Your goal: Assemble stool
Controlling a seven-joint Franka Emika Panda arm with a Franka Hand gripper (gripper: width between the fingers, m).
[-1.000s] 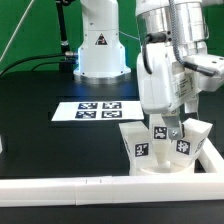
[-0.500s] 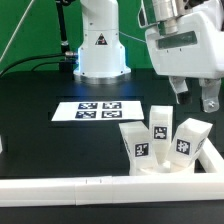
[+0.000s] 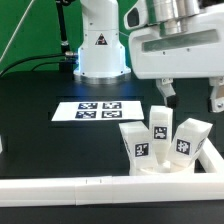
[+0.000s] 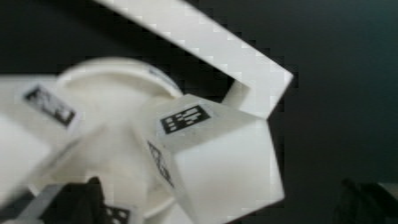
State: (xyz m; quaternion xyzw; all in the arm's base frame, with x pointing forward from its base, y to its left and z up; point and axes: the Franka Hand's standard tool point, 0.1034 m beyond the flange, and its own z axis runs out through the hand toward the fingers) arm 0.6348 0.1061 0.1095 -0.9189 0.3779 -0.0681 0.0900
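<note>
Jaws were spread and empty; the gripper (image 3: pixel 190 97) hung clear above the stool (image 3: pixel 163 146), nothing between the fingers (image 3: pixel 166 91). Stool sat at about 4 o'clock on the table, tucked into the corner of the L-shaped rail (image 3: pixel 120 184), three tagged legs (image 3: pixel 159 123) standing up from the seat disc (image 4: pixel 111 90). Marker board (image 3: pixel 97 109) lay flat at roughly 10 o'clock from the stool. Wrist view was blurred, so leg seating couldn't be confirmed. Risk, as I judged it: a leg not fully home in its socket could tilt or drop out if bumped on the next approach.
</note>
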